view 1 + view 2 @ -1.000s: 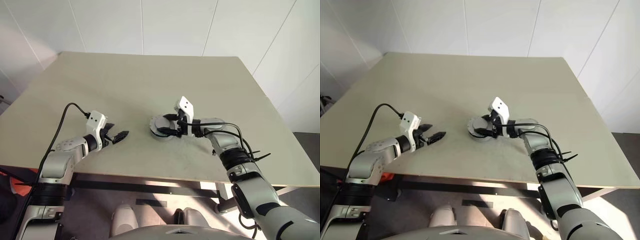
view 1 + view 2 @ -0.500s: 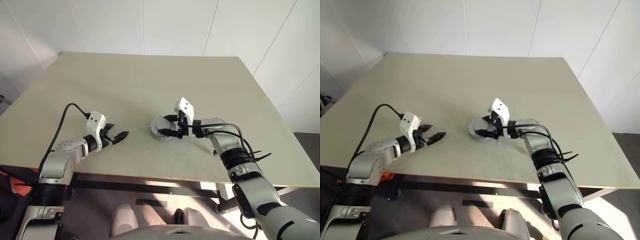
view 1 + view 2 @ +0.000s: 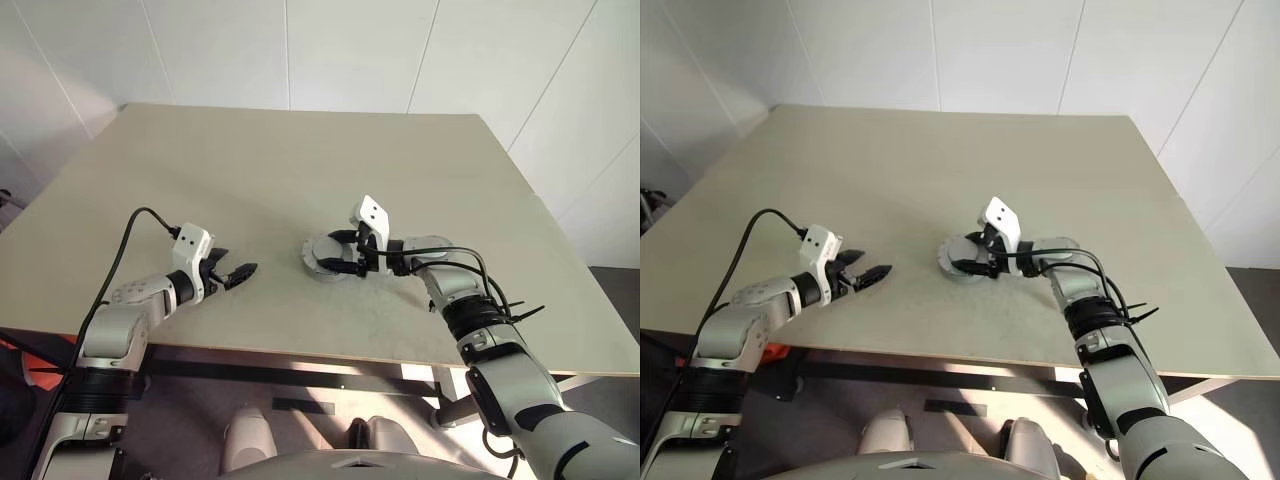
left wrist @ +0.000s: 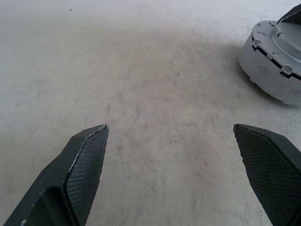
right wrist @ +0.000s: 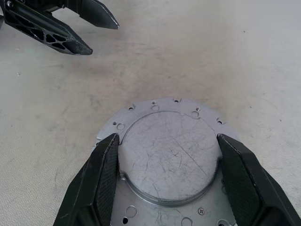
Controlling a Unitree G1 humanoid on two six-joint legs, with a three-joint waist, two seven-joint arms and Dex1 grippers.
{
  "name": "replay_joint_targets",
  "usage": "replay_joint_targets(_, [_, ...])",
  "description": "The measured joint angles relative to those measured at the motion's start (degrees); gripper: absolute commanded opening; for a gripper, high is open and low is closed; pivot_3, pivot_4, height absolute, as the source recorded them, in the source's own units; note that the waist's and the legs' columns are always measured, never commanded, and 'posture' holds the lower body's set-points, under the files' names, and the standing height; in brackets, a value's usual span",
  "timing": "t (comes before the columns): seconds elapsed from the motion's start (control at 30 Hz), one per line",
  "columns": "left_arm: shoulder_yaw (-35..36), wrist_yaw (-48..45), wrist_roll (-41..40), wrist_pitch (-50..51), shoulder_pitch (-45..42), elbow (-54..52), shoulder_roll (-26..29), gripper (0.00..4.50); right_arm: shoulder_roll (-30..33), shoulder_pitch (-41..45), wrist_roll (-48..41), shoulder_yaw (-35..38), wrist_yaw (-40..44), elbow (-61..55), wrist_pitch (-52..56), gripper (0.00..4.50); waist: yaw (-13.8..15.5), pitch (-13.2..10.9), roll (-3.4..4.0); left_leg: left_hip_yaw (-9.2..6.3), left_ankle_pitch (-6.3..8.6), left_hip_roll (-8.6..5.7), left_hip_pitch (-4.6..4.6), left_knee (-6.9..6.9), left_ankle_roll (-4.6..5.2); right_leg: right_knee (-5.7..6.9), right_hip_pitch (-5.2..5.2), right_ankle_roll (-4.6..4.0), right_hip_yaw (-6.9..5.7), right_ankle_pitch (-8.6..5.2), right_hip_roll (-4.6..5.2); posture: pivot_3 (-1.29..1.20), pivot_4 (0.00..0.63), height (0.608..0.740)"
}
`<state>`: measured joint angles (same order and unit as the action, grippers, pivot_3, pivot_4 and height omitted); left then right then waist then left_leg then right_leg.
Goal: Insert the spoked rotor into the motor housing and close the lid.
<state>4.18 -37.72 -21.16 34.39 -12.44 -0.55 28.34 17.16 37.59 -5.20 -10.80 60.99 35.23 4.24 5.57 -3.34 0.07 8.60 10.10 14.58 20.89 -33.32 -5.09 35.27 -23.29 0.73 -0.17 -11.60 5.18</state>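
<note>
Motor housing [image 5: 170, 162] near table [image 3: 300, 160] middle, flat closed face up. Right gripper [image 5: 165, 172] straddles raised round cap, fingers grasping its sides. Left gripper [image 4: 181, 162] spread wide, empty, well apart from housing. Advice: keep squeeze centred, lift level.

Bright, even, diffuse daylight; soft faint shadows on the table [image 3: 250, 160]; sharp throughout, slight wide-angle bending at head-view edges.
</note>
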Motion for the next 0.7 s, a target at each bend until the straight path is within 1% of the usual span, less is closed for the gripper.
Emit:
replay_joint_targets(0.2, [0.0, 0.0, 0.0, 0.0, 0.0, 0.0, 0.0, 4.50, 0.8, 0.1, -0.3, 0.0, 0.8, 0.0, 0.3, 3.17, 0.2, 0.0, 0.00, 0.00, -0.02, -0.02, 0.01, 0.00, 0.03, -0.03, 0.06, 0.00, -0.03, 0.00, 0.04, 0.00, 0.000, 0.740])
replay_joint_targets(0.47, [0.0, 0.0, 0.0, 0.0, 0.0, 0.0, 0.0, 4.50, 1.5, 0.1, -2.7, 1.2, 2.5, -0.1, 2.9, 3.17, 0.2, 0.0, 0.00, 0.00, -0.05, 0.00, 0.03, 0.00, 0.09, -0.09, 0.06, 0.00, -0.07, 0.00, 0.03, 0.00, 0.000, 0.740])
replay_joint_targets(0.7, [0.0, 0.0, 0.0, 0.0, 0.0, 0.0, 0.0, 4.50, 1.8, 0.4, -1.6, 0.3, 2.1, 1.3, -0.3, 3.17, 0.2, 0.0, 0.00, 0.00, -0.07, -0.01, 0.08, 0.00, 0.11, -0.10, 0.07, 0.00, -0.08, 0.00, 0.06, 0.00, 0.000, 0.740])
